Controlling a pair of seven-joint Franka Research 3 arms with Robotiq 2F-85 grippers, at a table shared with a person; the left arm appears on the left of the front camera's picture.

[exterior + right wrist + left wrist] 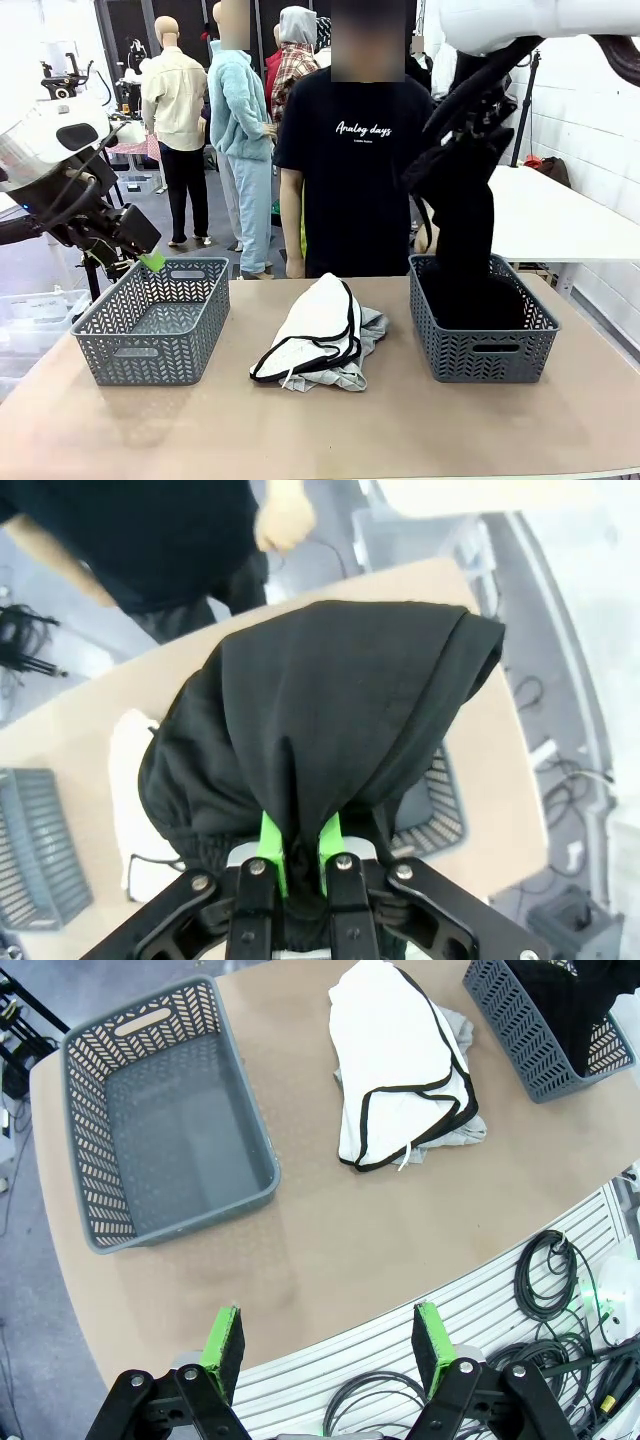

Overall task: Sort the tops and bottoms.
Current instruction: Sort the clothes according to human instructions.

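Overhead, the right hand (299,838) is clamped on a black garment (462,220) above the right grey basket (495,352).
The garment hangs from the pinched fingers in a long fold, and its lower end reaches down inside that basket. The left hand (327,1345), its fingers apart and holding nothing, hovers near the far left corner of the left grey basket (150,350). Between the baskets, on the tabletop (320,430), a white garment with black trim (320,325) lies folded over a grey garment (372,325), touching neither basket. A person in a black T-shirt (350,150) stands at the far edge.
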